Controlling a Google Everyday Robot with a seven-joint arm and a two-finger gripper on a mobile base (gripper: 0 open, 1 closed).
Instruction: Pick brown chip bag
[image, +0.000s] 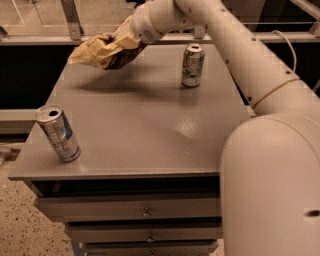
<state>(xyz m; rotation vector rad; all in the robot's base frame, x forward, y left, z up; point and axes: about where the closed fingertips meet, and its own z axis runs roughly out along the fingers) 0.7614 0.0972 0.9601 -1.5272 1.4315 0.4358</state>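
Note:
The brown chip bag (102, 50) is tan-yellow and dark brown and crumpled. It hangs in the air above the far left part of the grey table (140, 125), casting a shadow below it. My gripper (124, 41) is shut on the bag's right end, at the end of the white arm (225, 35) that reaches in from the right. The bag hides most of the fingers.
A green-and-white can (192, 65) stands at the far right of the table. A silver-blue can (58, 133) stands near the front left edge. Drawers (145, 212) sit under the tabletop. A dark rail and window run behind the table.

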